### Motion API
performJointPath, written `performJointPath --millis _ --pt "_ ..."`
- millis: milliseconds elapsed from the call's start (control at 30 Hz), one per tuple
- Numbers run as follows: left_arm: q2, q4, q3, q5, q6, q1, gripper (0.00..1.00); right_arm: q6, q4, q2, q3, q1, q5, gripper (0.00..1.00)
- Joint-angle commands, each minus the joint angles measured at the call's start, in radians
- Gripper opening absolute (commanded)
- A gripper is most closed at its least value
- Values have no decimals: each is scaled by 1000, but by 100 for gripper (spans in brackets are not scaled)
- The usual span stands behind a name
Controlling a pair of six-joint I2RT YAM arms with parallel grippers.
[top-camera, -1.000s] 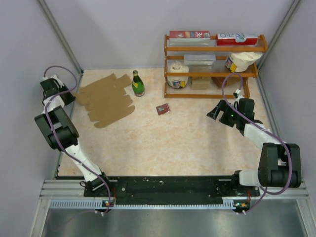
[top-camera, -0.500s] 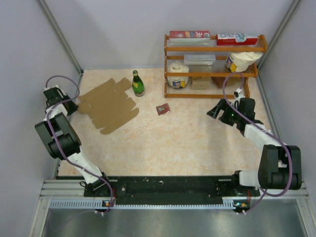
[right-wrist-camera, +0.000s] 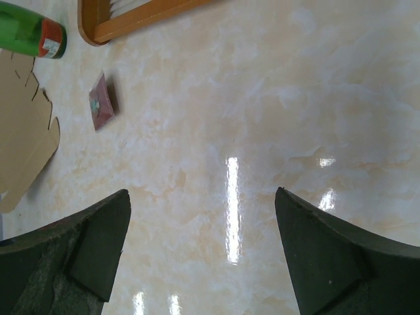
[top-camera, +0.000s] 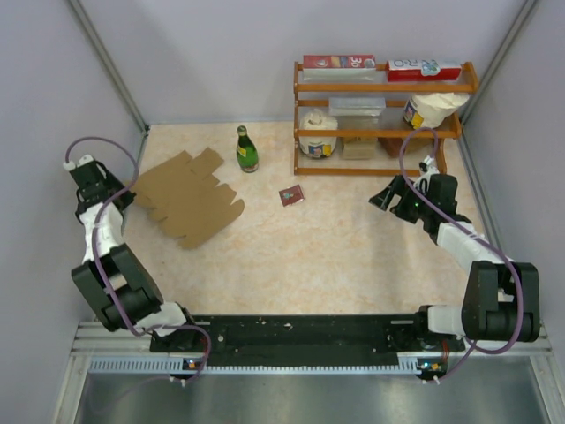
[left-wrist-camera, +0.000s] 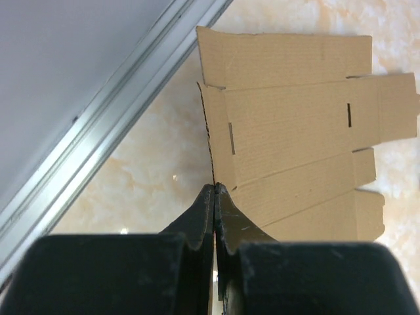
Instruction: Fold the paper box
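Note:
The paper box point(top-camera: 187, 196) is a flat brown cardboard sheet with flaps and slits, lying on the table's left side. My left gripper point(top-camera: 125, 194) is at its left edge, next to the side wall. In the left wrist view the gripper point(left-wrist-camera: 215, 188) is shut, with the thin edge of the sheet point(left-wrist-camera: 295, 125) pinched between the tips. My right gripper point(top-camera: 381, 196) hovers over bare table in front of the rack, far from the sheet. Its jaws point(right-wrist-camera: 202, 193) are open with nothing between them. A corner of the sheet point(right-wrist-camera: 23, 125) shows at that view's left edge.
A green bottle point(top-camera: 246, 150) stands just behind the sheet's right end. A small dark-red card point(top-camera: 290, 195) lies mid-table. A wooden rack point(top-camera: 380, 115) with cartons and tubs fills the back right. The aluminium wall rail point(left-wrist-camera: 111, 118) runs close beside my left gripper.
My left arm has swung toward the near side, still pinching the sheet's edge. The sheet has slid nearer and turned a little. The right arm has barely moved.

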Motion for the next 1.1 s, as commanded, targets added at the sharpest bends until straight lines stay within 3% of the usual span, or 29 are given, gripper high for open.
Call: performJointPath --millis 0,333,767,1067 --pt "-149 -63 -90 34 -48 5 0 20 58 -39 -1 -12 -28 89" --pt "-433 -217 -254 166 -180 -6 0 15 38 -67 6 -12 -15 89" --pt "-786 -472 -363 119 -287 -96 0 -3 -37 -99 42 -12 32 89" --pt "-902 -595 -390 60 -304 -175 0 6 -95 -137 68 -12 31 89"
